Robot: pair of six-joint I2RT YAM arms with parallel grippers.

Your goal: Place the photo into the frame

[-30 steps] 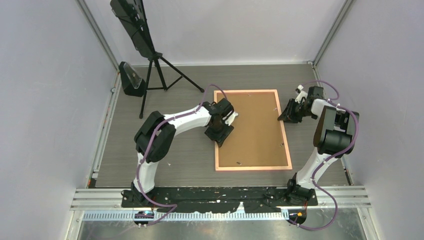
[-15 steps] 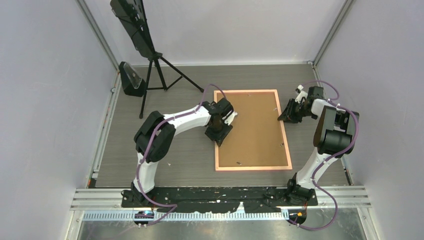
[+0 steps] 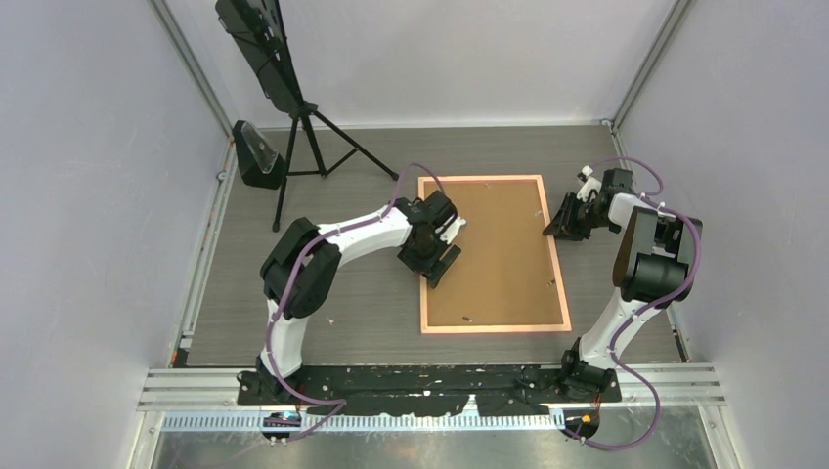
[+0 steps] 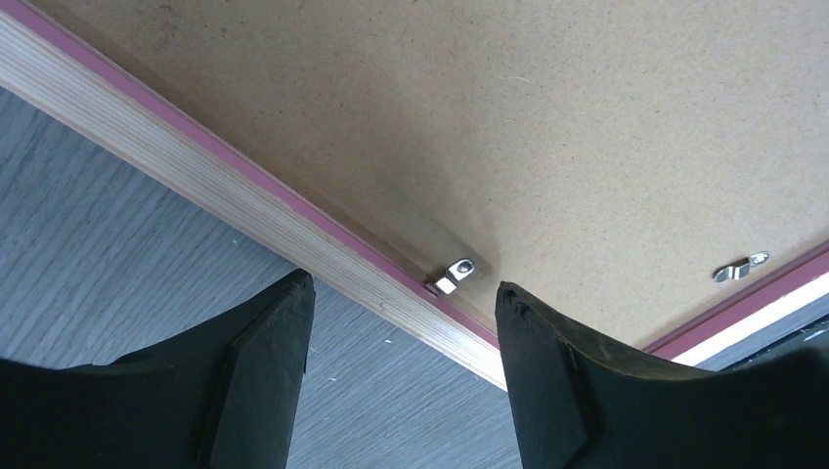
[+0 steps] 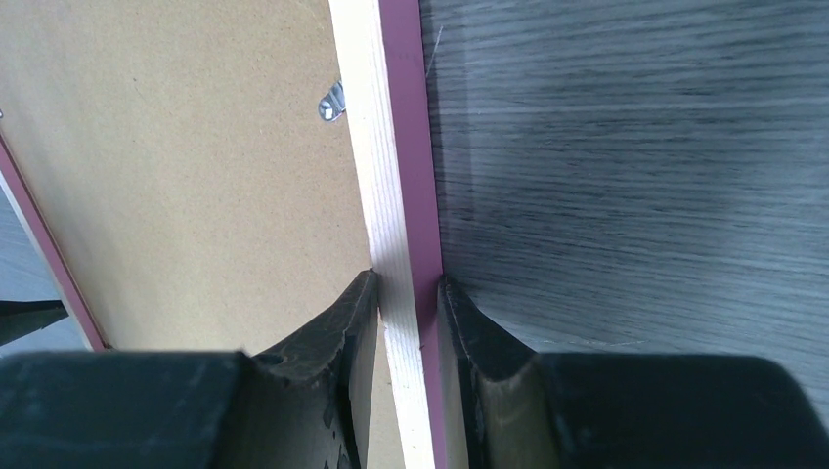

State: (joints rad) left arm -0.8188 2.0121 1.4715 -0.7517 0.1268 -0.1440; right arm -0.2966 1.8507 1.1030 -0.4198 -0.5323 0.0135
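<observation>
The salmon-pink frame [image 3: 494, 328] lies face down on the table, its back filled by the plain brown backing board [image 3: 494, 254]. The photo is hidden. My left gripper [image 3: 442, 262] hovers open over the frame's left rail [image 4: 244, 200]. One finger is over the table and the other over the board, and a small metal clip [image 4: 456, 272] lies just ahead of the open left gripper [image 4: 403, 285]. My right gripper [image 3: 559, 227] is at the right rail. In the right wrist view the right gripper [image 5: 408, 283] is shut on that rail [image 5: 376, 147], beside another clip [image 5: 332, 101].
A tripod [image 3: 303, 127] with a black device stands at the back left, with a black angled stand [image 3: 256, 154] beside it. Grey walls close in on three sides. A second metal clip [image 4: 740, 267] sits at the board's far edge.
My left gripper's jaws have spread wider over the frame's left rail and the wrist has shifted slightly. The right gripper and the frame have not moved.
</observation>
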